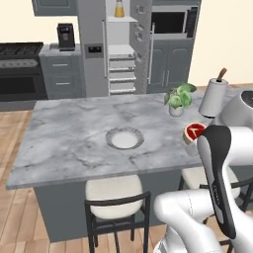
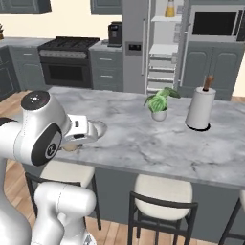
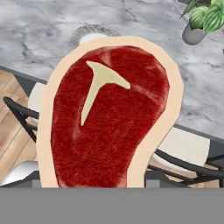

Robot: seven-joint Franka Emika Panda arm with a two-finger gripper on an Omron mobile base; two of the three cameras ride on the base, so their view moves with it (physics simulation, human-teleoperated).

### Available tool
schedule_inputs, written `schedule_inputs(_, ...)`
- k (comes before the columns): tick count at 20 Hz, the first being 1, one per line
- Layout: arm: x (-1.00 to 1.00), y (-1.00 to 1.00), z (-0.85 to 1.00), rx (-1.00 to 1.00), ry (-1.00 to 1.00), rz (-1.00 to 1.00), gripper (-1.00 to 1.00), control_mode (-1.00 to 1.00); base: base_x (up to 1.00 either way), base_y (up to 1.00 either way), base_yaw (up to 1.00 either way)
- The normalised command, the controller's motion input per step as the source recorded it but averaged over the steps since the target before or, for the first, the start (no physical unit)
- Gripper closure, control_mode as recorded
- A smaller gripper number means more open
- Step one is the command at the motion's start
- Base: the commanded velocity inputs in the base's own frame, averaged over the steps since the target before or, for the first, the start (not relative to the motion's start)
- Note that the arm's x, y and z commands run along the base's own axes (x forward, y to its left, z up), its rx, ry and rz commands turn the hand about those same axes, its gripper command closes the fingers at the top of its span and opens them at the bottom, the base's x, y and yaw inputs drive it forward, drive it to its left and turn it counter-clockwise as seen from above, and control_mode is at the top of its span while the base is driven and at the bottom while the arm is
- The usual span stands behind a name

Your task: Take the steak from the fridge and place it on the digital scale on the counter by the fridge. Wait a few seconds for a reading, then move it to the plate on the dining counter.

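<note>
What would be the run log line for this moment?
stage: carry to plate | steak: held in hand, near dining counter edge | plate: bare | fridge: open

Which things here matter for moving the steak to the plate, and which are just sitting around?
Part of the job:
steak, held in the pincer
plate
dining counter
fridge, door open

Just sitting around:
potted plant
paper towel roll
stools
coffee machine
stove
</note>
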Motion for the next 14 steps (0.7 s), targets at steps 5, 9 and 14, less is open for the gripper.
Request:
schedule_inputs(5,0.00,0.00,0.00,0.00,0.00,0.00,1.00,1.00,0.42,0.18,0.17)
schedule_inputs(9,0.00,0.00,0.00,0.00,0.00,0.00,1.00,1.00,0.03,0.10,0.01)
schedule_inputs(14,0.05,0.02,0.00,0.00,0.00,0.00,1.00,-1.00,0.00,0.00,0.00)
